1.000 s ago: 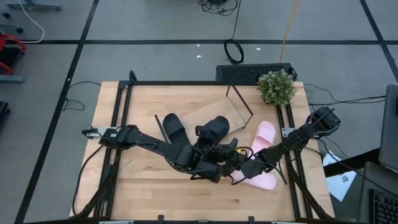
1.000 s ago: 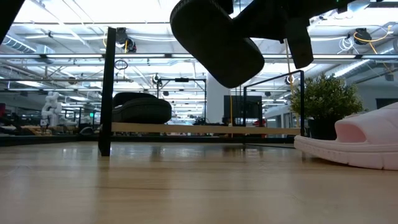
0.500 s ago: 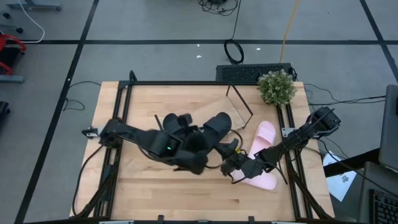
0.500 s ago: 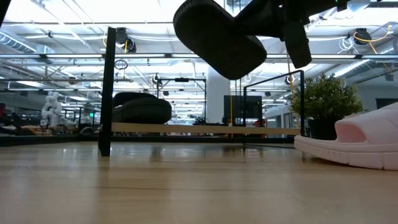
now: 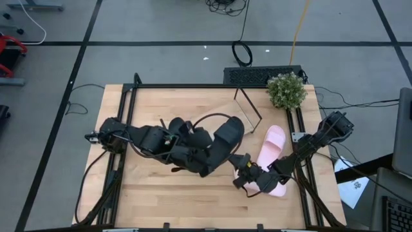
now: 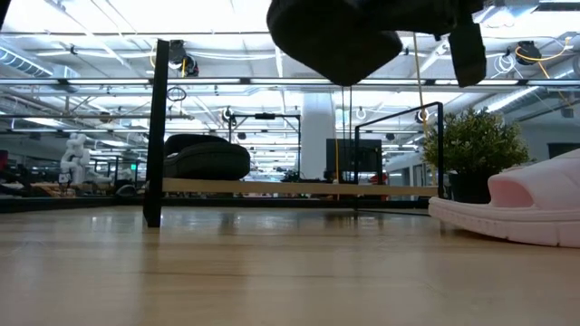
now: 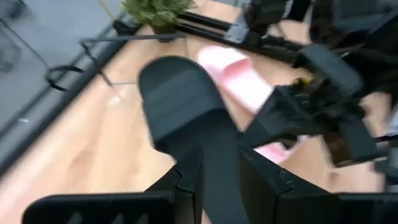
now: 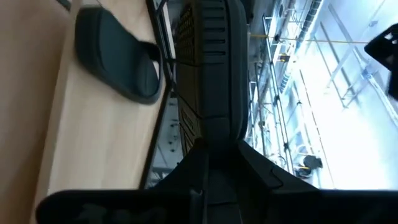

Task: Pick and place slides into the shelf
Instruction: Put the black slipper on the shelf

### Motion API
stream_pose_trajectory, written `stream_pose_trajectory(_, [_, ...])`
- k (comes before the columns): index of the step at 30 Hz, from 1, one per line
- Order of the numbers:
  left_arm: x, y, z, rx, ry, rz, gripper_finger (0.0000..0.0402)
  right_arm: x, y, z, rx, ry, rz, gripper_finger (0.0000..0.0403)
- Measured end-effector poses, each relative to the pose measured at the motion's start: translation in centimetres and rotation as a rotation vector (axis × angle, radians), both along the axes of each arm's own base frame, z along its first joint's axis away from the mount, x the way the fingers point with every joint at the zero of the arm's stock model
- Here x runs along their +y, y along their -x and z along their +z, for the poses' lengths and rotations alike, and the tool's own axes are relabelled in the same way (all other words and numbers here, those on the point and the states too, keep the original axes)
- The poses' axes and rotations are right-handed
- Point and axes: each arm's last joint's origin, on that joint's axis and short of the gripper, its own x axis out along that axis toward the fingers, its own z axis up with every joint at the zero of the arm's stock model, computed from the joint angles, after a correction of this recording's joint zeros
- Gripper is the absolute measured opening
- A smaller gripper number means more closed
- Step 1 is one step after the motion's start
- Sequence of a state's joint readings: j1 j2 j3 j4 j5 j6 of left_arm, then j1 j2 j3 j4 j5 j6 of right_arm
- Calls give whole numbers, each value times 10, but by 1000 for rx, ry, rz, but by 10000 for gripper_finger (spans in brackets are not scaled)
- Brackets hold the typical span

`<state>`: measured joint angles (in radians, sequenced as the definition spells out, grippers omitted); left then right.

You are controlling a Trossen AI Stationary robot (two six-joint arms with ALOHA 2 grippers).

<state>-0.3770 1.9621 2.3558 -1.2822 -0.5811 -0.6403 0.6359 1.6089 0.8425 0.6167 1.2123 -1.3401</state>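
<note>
Black slide (image 5: 226, 134), clenched in my left gripper (image 5: 207, 153), hung mid-frame above the table, nearer the tilted shelf (image 5: 226, 111) than before. Another black slide (image 5: 179, 129) lay left; pink slide (image 5: 270, 143) and potted plant (image 5: 286, 89) right. My right gripper's (image 5: 239, 178) jaws sat closed on the held slide.

Shelf (image 5: 222, 109) at table (image 5: 148, 193) rear centre, 1 slide (image 6: 207, 158) on it at left. Plant (image 5: 286, 89) right of the shelf. 1 slide (image 5: 226, 136) held above table centre in left gripper (image 7: 221, 171). 1 slide lies right; right gripper (image 5: 243, 174) on the held slide.
</note>
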Motion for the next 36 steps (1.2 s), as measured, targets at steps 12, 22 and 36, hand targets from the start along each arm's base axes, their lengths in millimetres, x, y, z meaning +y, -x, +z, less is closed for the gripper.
stream_pose_trajectory(12, [7,-20,-2,-76,325,-54,85,-1,3,1,10,59,-111,37])
stream_pose_trajectory(22, [41,-42,-13,-116,395,-26,85,0,5,3,-16,50,-153,37])
stream_pose_trajectory(36, [76,-51,7,-290,335,-56,85,13,12,20,-167,-81,-111,35])
